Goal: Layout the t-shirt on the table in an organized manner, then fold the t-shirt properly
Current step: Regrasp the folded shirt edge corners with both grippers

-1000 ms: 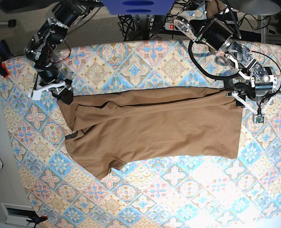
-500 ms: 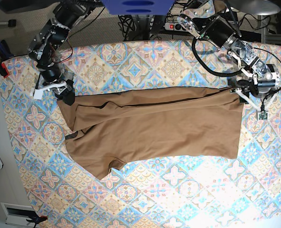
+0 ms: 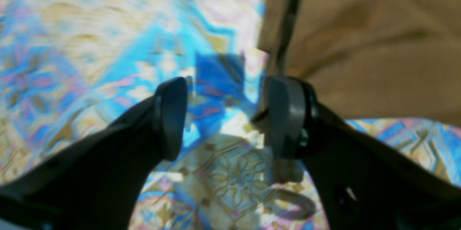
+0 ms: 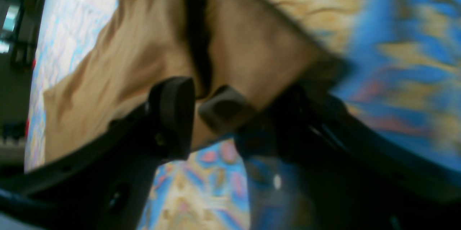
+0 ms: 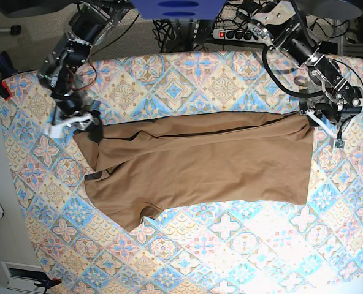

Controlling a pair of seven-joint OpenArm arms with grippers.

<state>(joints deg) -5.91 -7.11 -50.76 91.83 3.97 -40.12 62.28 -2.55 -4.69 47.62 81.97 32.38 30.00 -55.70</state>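
Left gripper (image 3: 223, 118) parted, empty, drawn back, right gripper (image 4: 201, 114) open around t-shirt (image 5: 200, 165) corner

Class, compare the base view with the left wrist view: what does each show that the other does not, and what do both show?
Only the base view shows the whole t-shirt spread across the table, both arms, the right gripper at the shirt's corner, cables and a power strip behind the table.

Only the left wrist view shows the left gripper up close: its jaws stand apart with only tablecloth between them, and one finger sits beside the shirt's edge.

Both show the tan shirt, the patterned tablecloth and the left gripper next to the shirt's corner.
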